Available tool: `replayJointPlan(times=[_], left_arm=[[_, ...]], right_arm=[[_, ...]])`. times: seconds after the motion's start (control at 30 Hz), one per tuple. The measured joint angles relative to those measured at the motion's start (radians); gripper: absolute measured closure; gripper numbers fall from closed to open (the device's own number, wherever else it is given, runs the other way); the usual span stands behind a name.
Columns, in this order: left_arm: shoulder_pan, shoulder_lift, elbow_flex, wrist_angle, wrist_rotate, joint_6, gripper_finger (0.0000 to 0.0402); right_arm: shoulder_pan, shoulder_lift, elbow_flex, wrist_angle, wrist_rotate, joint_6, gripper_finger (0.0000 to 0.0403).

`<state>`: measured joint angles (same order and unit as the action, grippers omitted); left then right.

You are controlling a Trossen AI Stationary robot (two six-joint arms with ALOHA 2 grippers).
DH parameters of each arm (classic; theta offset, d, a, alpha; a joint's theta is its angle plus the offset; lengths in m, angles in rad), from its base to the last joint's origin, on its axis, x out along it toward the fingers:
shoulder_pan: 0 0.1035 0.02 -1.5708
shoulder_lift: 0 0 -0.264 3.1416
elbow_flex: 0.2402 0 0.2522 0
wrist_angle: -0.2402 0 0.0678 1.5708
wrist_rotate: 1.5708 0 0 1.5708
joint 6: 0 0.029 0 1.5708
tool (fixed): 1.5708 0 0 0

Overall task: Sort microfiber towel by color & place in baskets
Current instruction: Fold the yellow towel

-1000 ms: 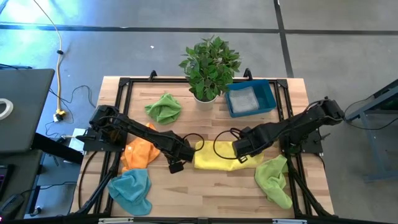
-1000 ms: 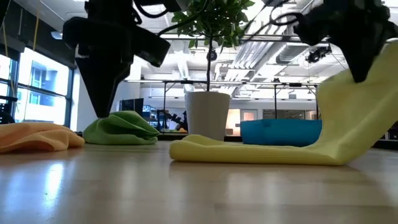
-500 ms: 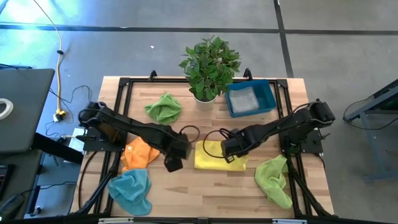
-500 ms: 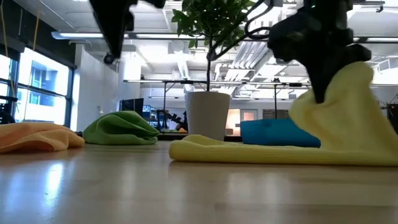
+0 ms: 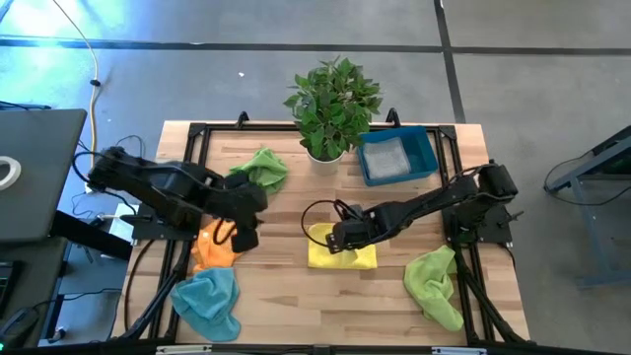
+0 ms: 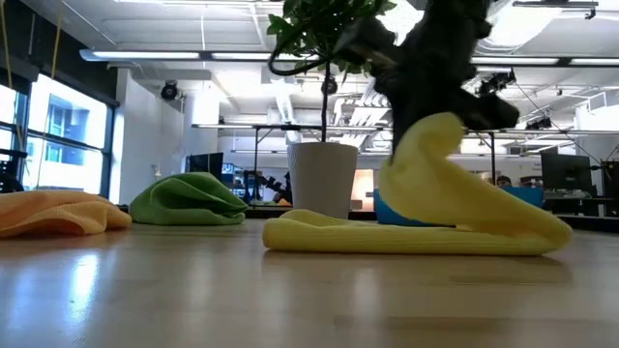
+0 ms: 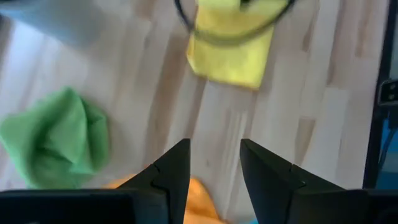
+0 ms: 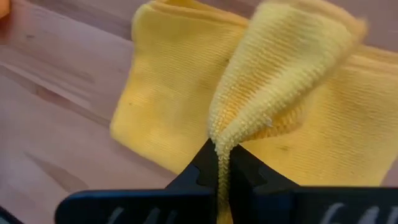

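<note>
A yellow towel [image 5: 345, 254] lies folded on the table's middle, and my right gripper [image 5: 335, 237] is shut on its raised flap [image 6: 435, 159]. My left gripper [image 5: 245, 238] hangs open high above the orange towel [image 5: 217, 244], with nothing between its fingers [image 7: 177, 171]. A dark green towel [image 5: 260, 170] lies at the far left, a teal towel [image 5: 209, 301] at the near left and a light green towel [image 5: 434, 281] at the near right. The blue basket [image 5: 426, 148] stands at the far right with a pale towel in it. My right gripper pinches a bunched edge of the yellow towel [image 8: 219, 144] between its two fingertips; one layer or several, I cannot tell. The fingers slant down from above. The held flap arches up over the rest of the towel [image 8: 161, 118], which lies flat on the table.
A potted plant [image 5: 330, 104] in a white pot stands at the far middle, beside the basket. A black frame [image 5: 197, 138] runs along the table's edges. Bare wood lies between the yellow and teal towels.
My right gripper has carried the yellow towel's right end toward the table's left and a little down, folding it over the part that stayed flat. My left gripper has risen and drawn back toward the left edge, still open.
</note>
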<state>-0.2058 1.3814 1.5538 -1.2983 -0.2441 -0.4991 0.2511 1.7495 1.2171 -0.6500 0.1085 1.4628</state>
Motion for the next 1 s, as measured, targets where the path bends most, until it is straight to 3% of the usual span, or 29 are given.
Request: replayJointPlan(times=[0.27,0.5,0.77,0.87,1.0], left_arm=[[0.003,-0.097,0.000,-0.015,-0.077,0.115,0.0271],[0.003,-0.138,-0.002,-0.058,-0.117,0.122,0.0271],[0.003,-0.154,-0.001,-0.066,-0.131,0.136,0.0271],[0.003,-0.155,-0.001,-0.067,-0.135,0.136,0.0271],[0.003,-0.155,-0.001,-0.067,-0.138,0.145,0.0271]], right_arm=[[0.005,0.178,0.204,-0.035,0.014,-0.003,0.0403],[-0.004,0.297,0.382,-0.154,0.044,-0.025,0.0403],[-0.009,0.324,0.405,-0.168,0.049,-0.053,0.0401],[-0.009,0.326,0.405,-0.139,0.056,-0.090,0.0382],[-0.009,0.326,0.405,-0.082,0.099,-0.139,0.0325]])
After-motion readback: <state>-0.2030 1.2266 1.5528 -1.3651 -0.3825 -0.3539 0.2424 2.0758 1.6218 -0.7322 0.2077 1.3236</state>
